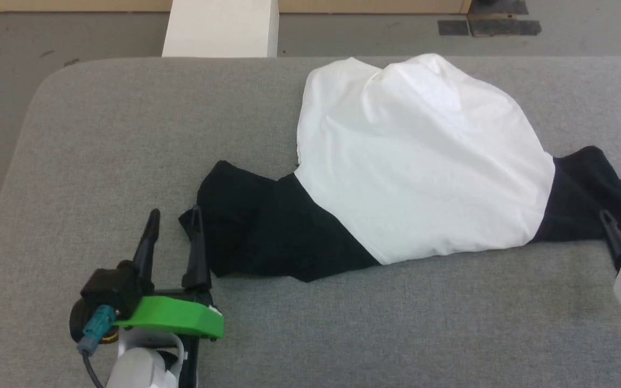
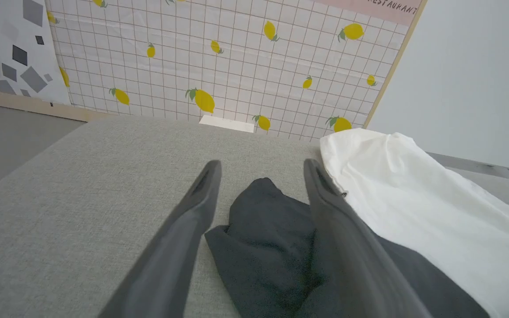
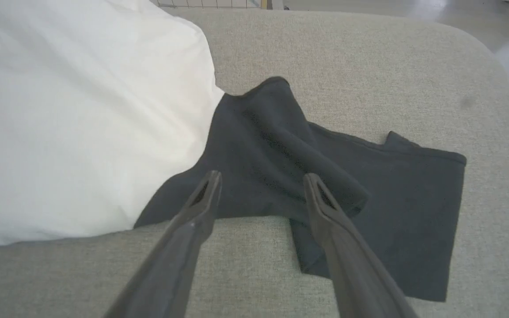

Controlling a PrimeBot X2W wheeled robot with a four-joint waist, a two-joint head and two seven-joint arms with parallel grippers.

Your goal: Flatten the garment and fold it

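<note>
**A:** What takes up the most room?

**B:** The wide grey woven-fabric surface [image 1: 127,134] with rounded corners. It spans most of the head view.

**A:** And the garment?

**B:** The soft white cloth shirt with black sleeves [image 1: 423,161] lies on that surface, from the centre of the head view out to its right edge. The white body is puffed up and creased. One crumpled black sleeve [image 1: 267,226] sits at lower centre, and the other black sleeve [image 3: 391,198] is doubled over on itself at the right.

**A:** So how far along is it?

**B:** Barely started, I'd say. Nothing looks flattened and I see no deliberate fold. Both sleeves need drawing out and the body smoothing down before any folding.

**A:** The left arm's fingers [image 1: 197,248]?

**B:** They are at lower left of the head view, spread wide and holding nothing. The sleeve's tip lies between them in the left wrist view. They do not touch it.

**A:** The right arm's fingers [image 3: 190,229]?

**B:** Also wide apart and empty, poised over the near edge of the other sleeve.

**A:** Any writing?

**B:** "RESTAURANT" on a pink strip [image 2: 391,6] at the top right of the left wrist view, above a lemon-printed grid sheet [image 2: 237,66]. The shirt shows no label.
</note>
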